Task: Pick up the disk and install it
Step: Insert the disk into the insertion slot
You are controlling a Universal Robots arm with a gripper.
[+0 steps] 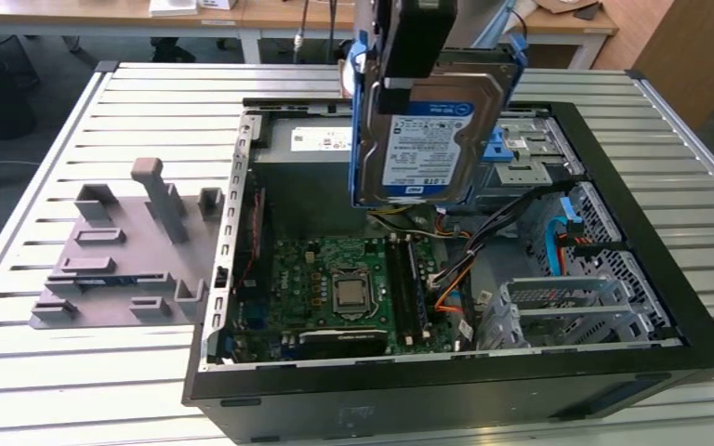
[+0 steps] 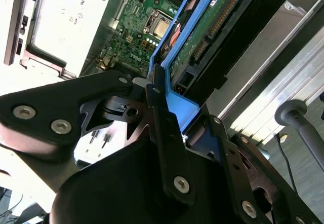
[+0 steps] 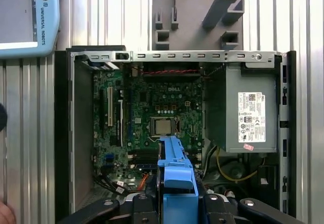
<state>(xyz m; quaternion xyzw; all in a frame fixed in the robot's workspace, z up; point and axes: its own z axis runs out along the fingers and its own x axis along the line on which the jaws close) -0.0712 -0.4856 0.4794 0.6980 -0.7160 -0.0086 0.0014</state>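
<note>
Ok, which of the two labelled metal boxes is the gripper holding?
The disk, framed in blue rails, hanging above the open computer case; the larger grey power supply sits inside it.

The exterior view looks obliquely down over the worktop (image 1: 34,372) onto the open computer case (image 1: 456,390); both wrist views face down inside, sharing its motherboard (image 3: 147,107).

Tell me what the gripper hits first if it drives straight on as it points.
Probably the motherboard inside the open case, met by the held disk ahead of the gripper; depth is unclear.
</note>
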